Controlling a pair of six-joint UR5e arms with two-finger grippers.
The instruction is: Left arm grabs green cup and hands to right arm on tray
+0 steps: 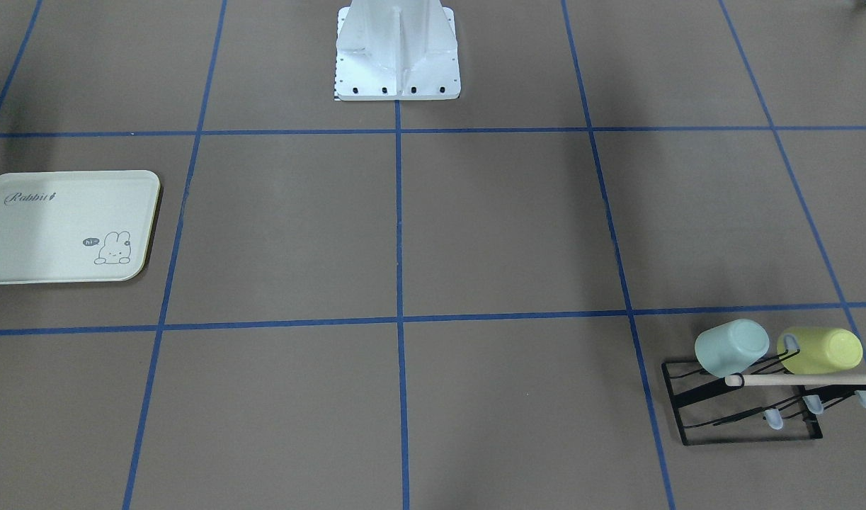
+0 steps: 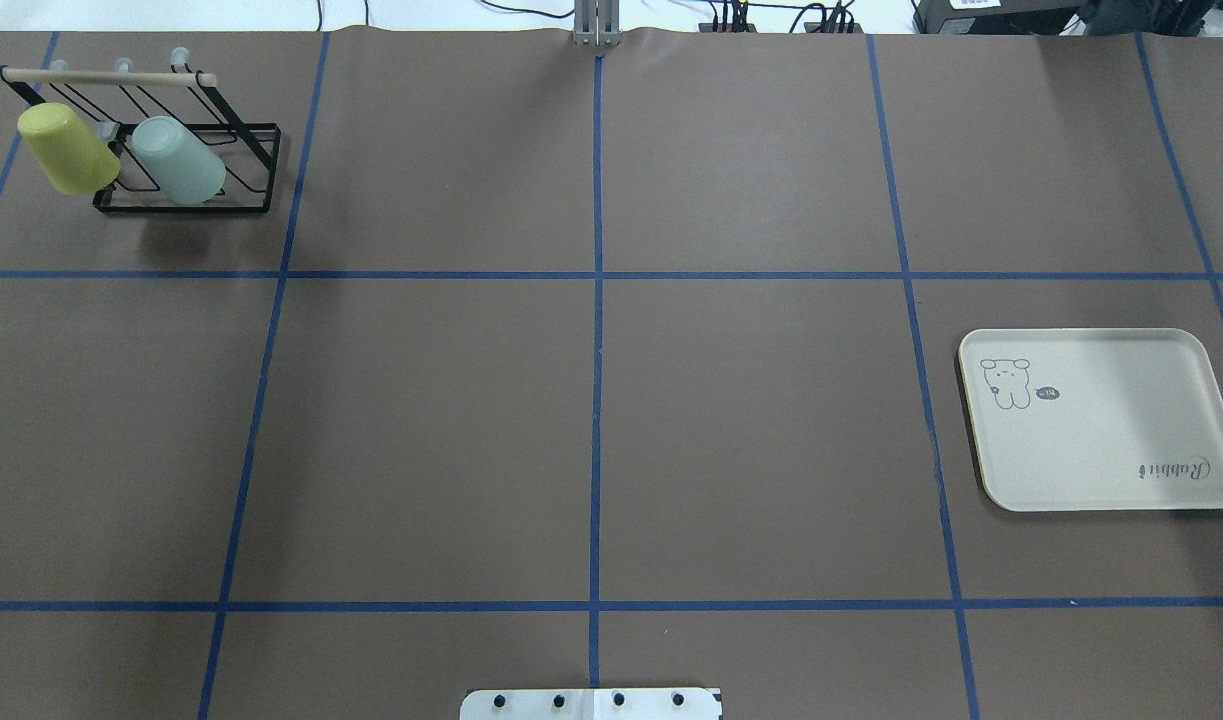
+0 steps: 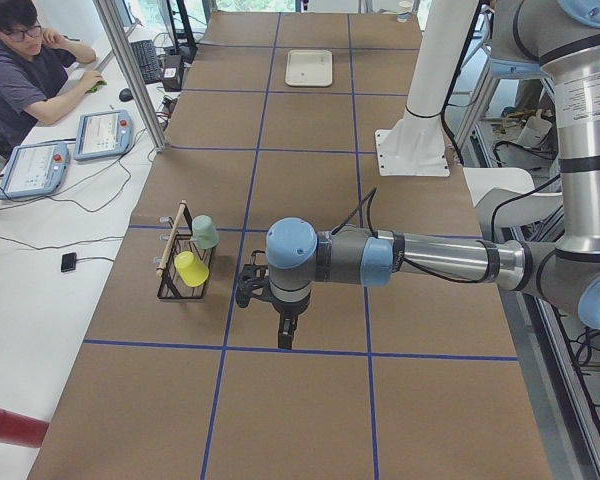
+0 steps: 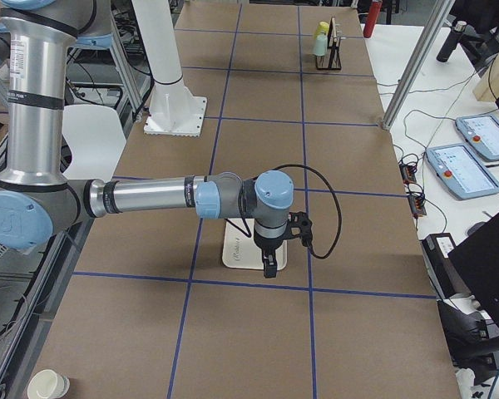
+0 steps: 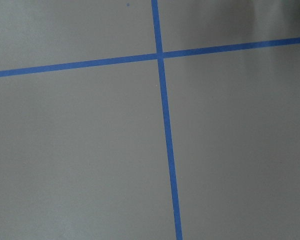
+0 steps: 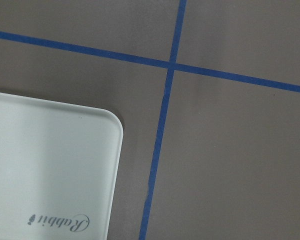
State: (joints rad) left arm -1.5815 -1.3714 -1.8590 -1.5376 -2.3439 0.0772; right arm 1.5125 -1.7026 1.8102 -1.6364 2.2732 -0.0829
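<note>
- Step in hand: the very start, by my judgement; the reach for the cup has not begun and nothing is gripped
- The left gripper point(image 3: 285, 341) hangs pointing down over bare brown table point(image 2: 591, 440), and its wrist camera sees only blue tape lines; it shows in the side view alone, so I cannot tell whether its jaws are parted or closed
- The green cup point(image 2: 178, 160) sits well apart from that gripper, out towards the operators' side, tilted mouth-down on a prong of the black wire rack point(image 2: 186, 209), just beside the yellow-green cup point(image 2: 66, 150)
- The right gripper point(image 4: 269, 270) hangs above the tray point(image 1: 22, 241), whose rounded corner lies below it and to one side in the wrist view; I cannot tell its jaw state either
- Next move, as I judge it: the left arm must travel outward to the rack, come at the mint cup's wall clear of the wooden rod point(image 1: 808, 380) and the neighbouring cup, then draw the cup off along the prong's slant rather than straight up
</note>
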